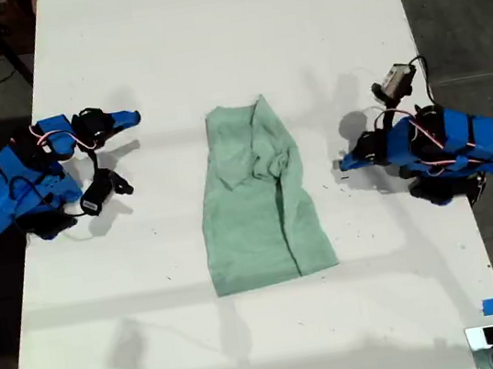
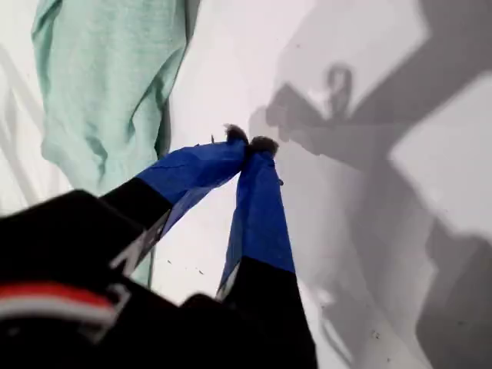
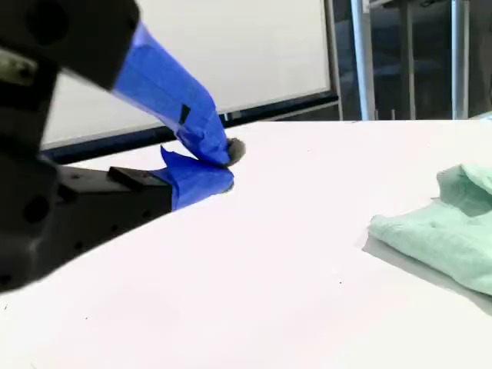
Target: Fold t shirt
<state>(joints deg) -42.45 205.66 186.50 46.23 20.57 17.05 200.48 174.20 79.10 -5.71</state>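
Between both arms on the white table [image 1: 204,24] lies the wrinkled pale mint-green cloth t shirt [image 1: 258,201], folded; my first gripper [image 2: 250,142] and my second gripper [image 3: 227,165] have jaws closed, empty.

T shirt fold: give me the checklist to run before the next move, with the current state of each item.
1. The t shirt lies fully on the table: ok.
2. Cloth smooth: not ok, it is bunched and wrinkled in the half toward the exterior view's top.
3. My first tool clear of cloth: ok, its tips are beside the shirt, not touching.
4. My second tool clear of cloth: ok, it is well apart from the shirt.
5. Tools open for a grasp: not ok, both are shut.
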